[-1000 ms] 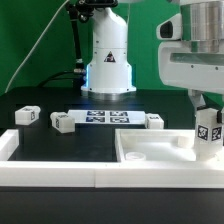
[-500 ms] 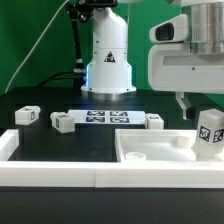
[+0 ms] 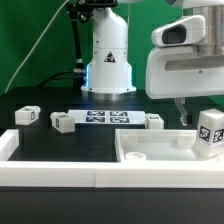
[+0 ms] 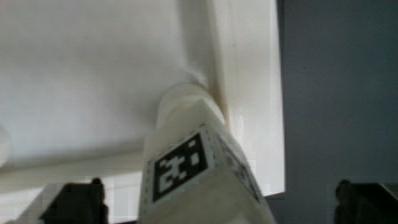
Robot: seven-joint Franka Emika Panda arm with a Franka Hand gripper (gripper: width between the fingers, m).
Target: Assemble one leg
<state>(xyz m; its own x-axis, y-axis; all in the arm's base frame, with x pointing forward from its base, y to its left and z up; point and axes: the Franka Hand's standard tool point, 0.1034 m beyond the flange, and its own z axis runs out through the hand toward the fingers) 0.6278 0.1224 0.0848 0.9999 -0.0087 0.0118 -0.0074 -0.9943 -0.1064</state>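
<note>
Jaws were wide open and held nothing. In the wrist view, the two dark fingertips (image 4: 79,203) stood far apart, one on each side of the leg (image 4: 199,170), and neither one touched it. In the exterior view, only one thin finger (image 3: 181,114) could be seen, hanging under the big white hand (image 3: 185,62), just beside the leg (image 3: 210,133) but apart from it.

The leg was a small white post with a black-and-white tag on its face. It stood on its end inside the white tray (image 3: 150,150), in the corner on the exterior view's right. It leaned a little. Its foot was close to the tray's raised wall. I could not tell if it was fixed into the tray.

The tray lay on the black bench (image 3: 40,140). A long white rail (image 3: 50,172) ran along the front of the bench.

Past the tray, three spare posts (image 3: 154,121) (image 3: 64,122) (image 3: 27,116) lay on the bench, well apart from the leg. The marker board (image 3: 105,117) lay flat between two of them. Behind it stood the white robot base (image 3: 108,60).
</note>
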